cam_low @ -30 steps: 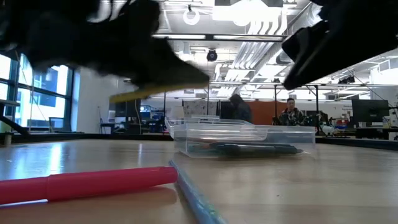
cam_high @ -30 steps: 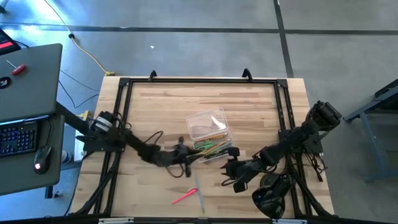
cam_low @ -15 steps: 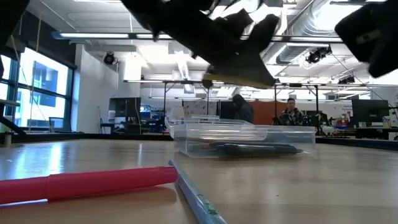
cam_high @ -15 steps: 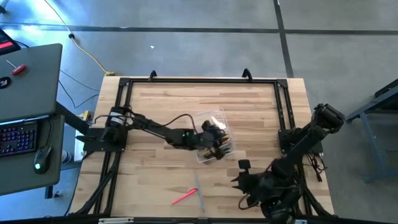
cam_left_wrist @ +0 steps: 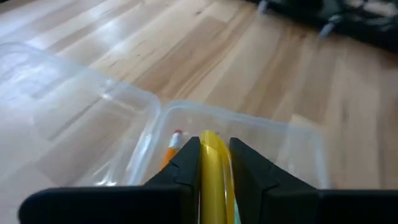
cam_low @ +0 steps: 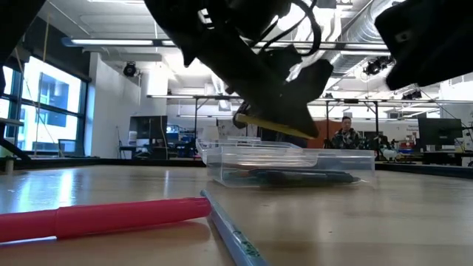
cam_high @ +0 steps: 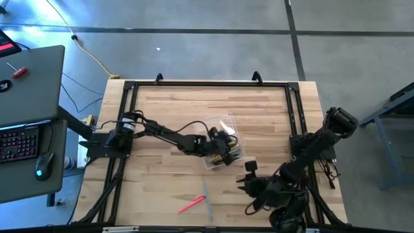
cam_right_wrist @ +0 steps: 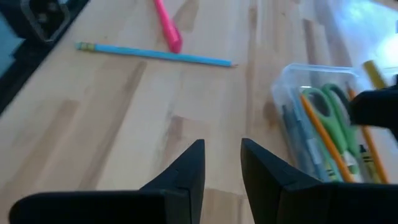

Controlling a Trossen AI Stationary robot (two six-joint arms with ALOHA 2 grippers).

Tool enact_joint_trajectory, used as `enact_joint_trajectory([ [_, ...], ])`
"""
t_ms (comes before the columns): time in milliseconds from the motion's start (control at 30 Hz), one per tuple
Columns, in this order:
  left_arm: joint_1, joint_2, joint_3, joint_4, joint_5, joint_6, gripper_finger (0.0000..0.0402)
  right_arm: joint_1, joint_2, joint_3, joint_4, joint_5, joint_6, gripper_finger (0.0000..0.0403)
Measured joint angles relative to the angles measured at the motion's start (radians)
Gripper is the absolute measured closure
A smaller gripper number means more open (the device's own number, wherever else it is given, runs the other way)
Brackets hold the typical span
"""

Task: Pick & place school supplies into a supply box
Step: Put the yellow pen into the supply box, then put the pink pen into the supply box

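My left pincer (cam_high: 226, 150) hangs over the small clear rectangular plastic box (cam_high: 228, 123) mid-bench, clenched on a thin yellow pencil (cam_left_wrist: 214, 167) angled down into it. My right pincer (cam_high: 246, 183), fingers parted and empty, waits near the bench's front edge, beside the pink pen (cam_high: 191, 205) and light blue pencil (cam_high: 207, 205).

Supply box (cam_high: 220, 144) opening is occupied by the left pincer (cam_high: 224, 153), clamped on a yellow pencil (cam_low: 272, 126), and the left arm crosses the tabletop (cam_high: 162, 107) to it. Pink pen (cam_high: 191, 205) and light blue pencil (cam_high: 208, 207) lie on bare boards near the front edge. Right pincer (cam_high: 248, 188), fingers apart, stands beside them.
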Motion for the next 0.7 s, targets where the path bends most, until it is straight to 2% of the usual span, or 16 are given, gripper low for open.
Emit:
enact_joint_trajectory([
  [400,0.006,-0.015,0.000,-0.023,0.023,0.000,0.0191,-0.033,0.000,0.000,0.011,0.017,-0.002,0.0320],
  [500,0.006,-0.066,0.019,-0.050,0.050,0.001,0.0184,-0.033,0.000,0.000,0.018,0.016,-0.002,0.0320],
  [633,0.005,-0.162,0.074,-0.213,0.078,0.044,0.0190,-0.033,0.000,0.000,0.056,0.003,-0.007,0.0320],
  [700,0.001,-0.212,0.105,-0.343,0.102,0.075,0.0198,-0.038,0.000,0.000,0.100,-0.038,-0.049,0.0320],
])
